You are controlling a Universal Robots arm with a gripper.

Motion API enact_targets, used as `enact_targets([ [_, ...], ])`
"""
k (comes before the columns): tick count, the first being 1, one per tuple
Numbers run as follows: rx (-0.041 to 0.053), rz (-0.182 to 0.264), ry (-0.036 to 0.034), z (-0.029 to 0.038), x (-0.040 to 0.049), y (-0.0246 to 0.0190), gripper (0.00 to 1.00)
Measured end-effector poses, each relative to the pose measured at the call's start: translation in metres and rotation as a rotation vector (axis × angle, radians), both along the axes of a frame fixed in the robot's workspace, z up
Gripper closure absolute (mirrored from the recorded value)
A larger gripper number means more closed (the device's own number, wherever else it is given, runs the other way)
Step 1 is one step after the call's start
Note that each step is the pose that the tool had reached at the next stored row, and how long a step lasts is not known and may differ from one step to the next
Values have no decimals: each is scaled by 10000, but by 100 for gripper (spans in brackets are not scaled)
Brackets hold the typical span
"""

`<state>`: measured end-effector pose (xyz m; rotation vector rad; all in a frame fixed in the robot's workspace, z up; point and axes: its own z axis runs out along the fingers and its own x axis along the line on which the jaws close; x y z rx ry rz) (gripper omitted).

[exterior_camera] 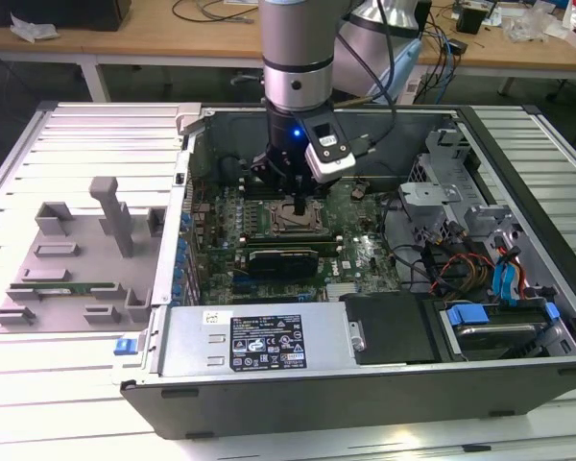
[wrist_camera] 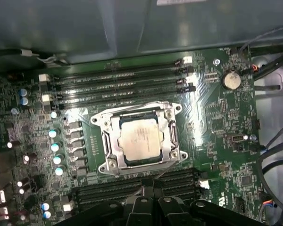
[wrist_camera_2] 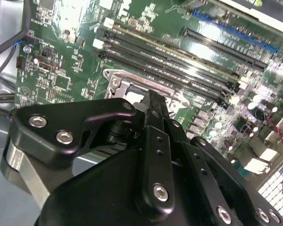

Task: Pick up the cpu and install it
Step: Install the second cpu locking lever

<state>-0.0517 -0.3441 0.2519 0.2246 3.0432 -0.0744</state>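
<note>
While seated in socket (wrist_camera: 139,141), cpu (wrist_camera: 140,140), pincer (exterior_camera: 299,205) just above

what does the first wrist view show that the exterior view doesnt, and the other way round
First wrist view: the cpu lying flat inside the metal-framed socket, with a round coin cell beside the memory slots.

Exterior view: the whole open computer case, the arm's gripper down over the socket area, and a grey fixture tray on the exterior view's left.

Both: the green motherboard and its socket area.

Gripper (wrist_camera_2: 151,101) body hides part of the socket (wrist_camera_2: 125,87); fingers' tips seen
</note>
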Motion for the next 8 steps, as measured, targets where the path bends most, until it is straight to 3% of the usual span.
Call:
enact_targets([
  [3, 24, 70, -1, -30, 0, -51, 89],
  [8, 37, 208, 1, -124, -1, -98, 89],
])
